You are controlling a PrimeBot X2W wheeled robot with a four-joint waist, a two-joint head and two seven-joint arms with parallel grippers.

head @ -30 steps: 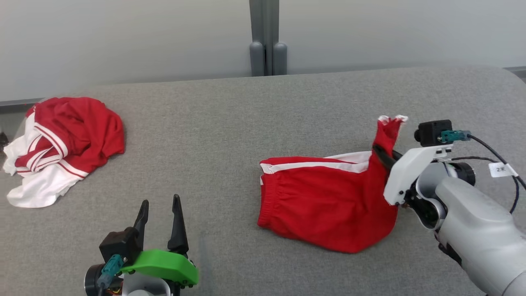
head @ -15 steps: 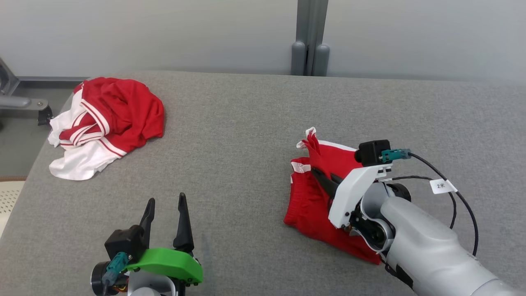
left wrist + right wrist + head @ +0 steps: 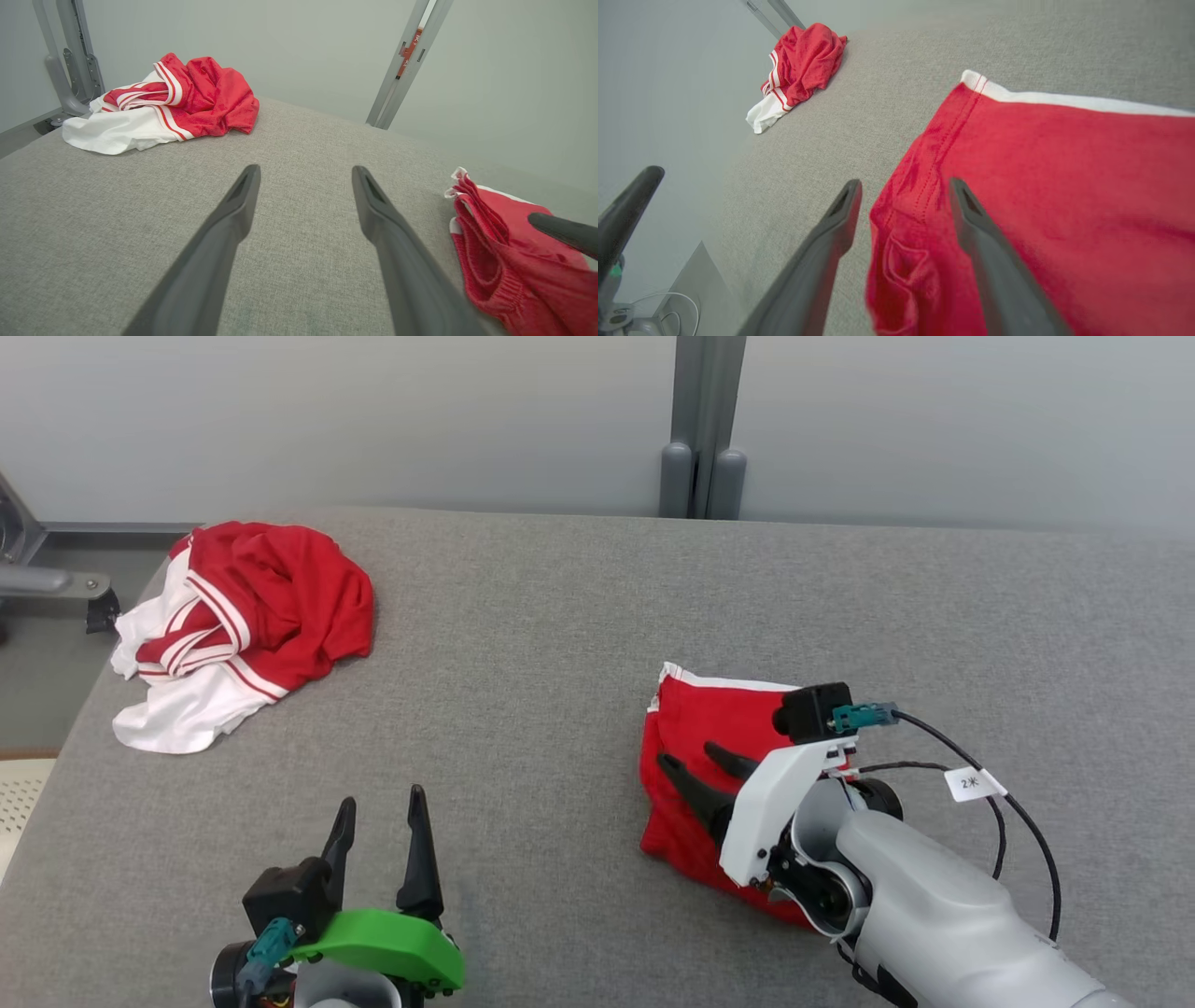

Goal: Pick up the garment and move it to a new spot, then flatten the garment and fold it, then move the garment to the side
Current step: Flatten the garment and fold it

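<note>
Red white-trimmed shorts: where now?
Head view: the red shorts lie right of centre on the grey fabric surface, beneath the open right pincer; a crumpled red-and-white garment sits far left.

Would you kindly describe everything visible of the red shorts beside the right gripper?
The red shorts are soft knit fabric with a white stripe along the far edge and a gathered waistband at the left. They lie folded double on the grey table. The open right gripper is over them; contact is unclear.

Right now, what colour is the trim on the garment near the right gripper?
White trim on the red garment; the right wrist view shows it best.
</note>
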